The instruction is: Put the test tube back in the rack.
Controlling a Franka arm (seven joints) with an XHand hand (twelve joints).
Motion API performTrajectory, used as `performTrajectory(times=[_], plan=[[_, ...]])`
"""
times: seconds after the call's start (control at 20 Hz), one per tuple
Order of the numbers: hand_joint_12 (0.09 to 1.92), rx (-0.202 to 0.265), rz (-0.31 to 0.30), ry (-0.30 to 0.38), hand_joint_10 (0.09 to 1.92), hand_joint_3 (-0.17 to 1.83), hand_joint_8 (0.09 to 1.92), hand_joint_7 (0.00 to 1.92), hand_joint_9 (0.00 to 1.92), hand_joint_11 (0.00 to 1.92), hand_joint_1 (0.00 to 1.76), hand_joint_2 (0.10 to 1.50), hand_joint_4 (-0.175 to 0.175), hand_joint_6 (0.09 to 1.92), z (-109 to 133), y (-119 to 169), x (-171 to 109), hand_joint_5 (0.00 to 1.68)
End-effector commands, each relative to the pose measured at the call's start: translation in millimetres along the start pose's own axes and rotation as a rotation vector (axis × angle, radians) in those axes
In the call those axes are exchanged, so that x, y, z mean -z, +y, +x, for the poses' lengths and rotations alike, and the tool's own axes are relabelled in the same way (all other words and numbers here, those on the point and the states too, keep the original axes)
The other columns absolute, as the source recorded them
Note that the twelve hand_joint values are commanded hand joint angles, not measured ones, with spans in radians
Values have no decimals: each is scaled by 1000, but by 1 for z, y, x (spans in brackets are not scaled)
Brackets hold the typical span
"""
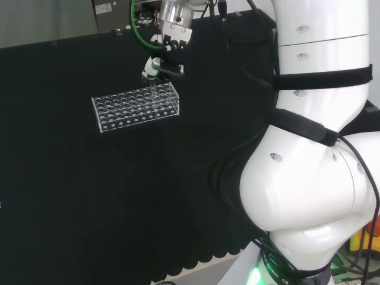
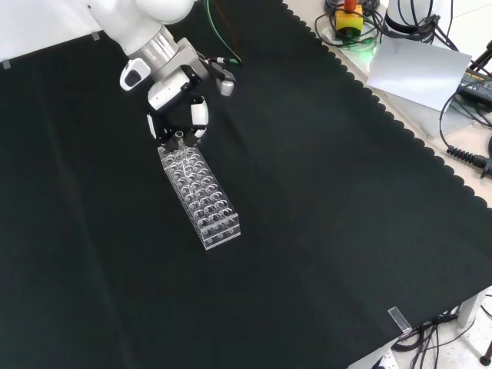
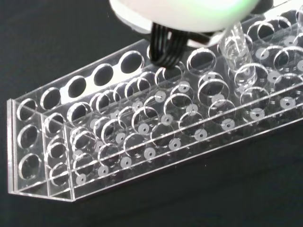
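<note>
Front view: the hand [image 2: 178,108] enters from 11 o'clock on its white arm [image 2: 131,19] and hangs directly over the far end of the rack [image 2: 201,188]. Its fingers [image 2: 198,113] are curled inward and close together around the top of a clear test tube [image 2: 179,140], whose open mouth shows just below them. The tube stands upright, its lower part down among the holes at the rack's end nearest the hand; whether its bottom has reached the rack floor cannot be told. The rack, a clear plastic block with rows of round holes, lies on the black cloth [image 2: 323,231] with its long axis running from 11 o'clock to 5 o'clock away from the hand.

Head view: the hand [image 1: 166,56] sits at 12 o'clock of the rack [image 1: 135,108], above its right-hand far corner, with the fingers drawn in on the tube [image 1: 153,86], which is faint against the cloth [image 1: 119,196]. The large white links of the arm [image 1: 314,148] stand at 3 o'clock of the rack, well apart from it.

Wrist view: the tube [image 3: 235,49] passes through a hole in the top plate of the rack [image 3: 142,137], near one long edge. A blurred white part of the hand [image 3: 184,12] lies close beside the tube.
</note>
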State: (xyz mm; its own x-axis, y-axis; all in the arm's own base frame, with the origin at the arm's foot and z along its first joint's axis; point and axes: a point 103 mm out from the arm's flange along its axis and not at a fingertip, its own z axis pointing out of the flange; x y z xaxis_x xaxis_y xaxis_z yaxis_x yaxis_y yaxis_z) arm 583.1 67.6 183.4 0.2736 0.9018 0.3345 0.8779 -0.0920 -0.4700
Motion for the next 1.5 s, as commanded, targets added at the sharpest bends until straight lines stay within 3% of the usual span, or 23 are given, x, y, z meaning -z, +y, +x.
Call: performTrajectory(times=[0.05,0.35,0.5,0.55,0.6,0.75,0.95,1.2,1.5], plan=[[1059,-9,27,2,658,739,808,1312,1258,1053,1429,599,-175,726,-5,-1,-15,1232],[1059,-12,42,8,659,739,808,1312,1257,1052,1429,599,-175,726,-9,-4,-24,1231],[1122,16,82,64,696,707,785,1275,1361,1021,1351,638,-175,754,-10,-4,-21,1211],[1197,27,102,70,708,587,805,1225,1342,947,1321,722,-175,790,-10,-4,-19,1165],[1270,35,112,74,736,593,818,1199,1283,861,1269,708,-159,809,-9,-4,-18,1046],[1411,53,119,86,820,782,889,979,1033,657,1187,558,-106,838,-8,-5,-11,686],[1455,71,109,93,864,808,940,788,846,551,1155,510,-83,800,-5,-10,0,492],[1464,82,80,87,877,790,950,679,766,504,1136,504,-74,734,-2,-23,24,413],[1468,113,20,56,884,776,951,645,725,476,1124,503,-71,679,10,-46,71,376]])
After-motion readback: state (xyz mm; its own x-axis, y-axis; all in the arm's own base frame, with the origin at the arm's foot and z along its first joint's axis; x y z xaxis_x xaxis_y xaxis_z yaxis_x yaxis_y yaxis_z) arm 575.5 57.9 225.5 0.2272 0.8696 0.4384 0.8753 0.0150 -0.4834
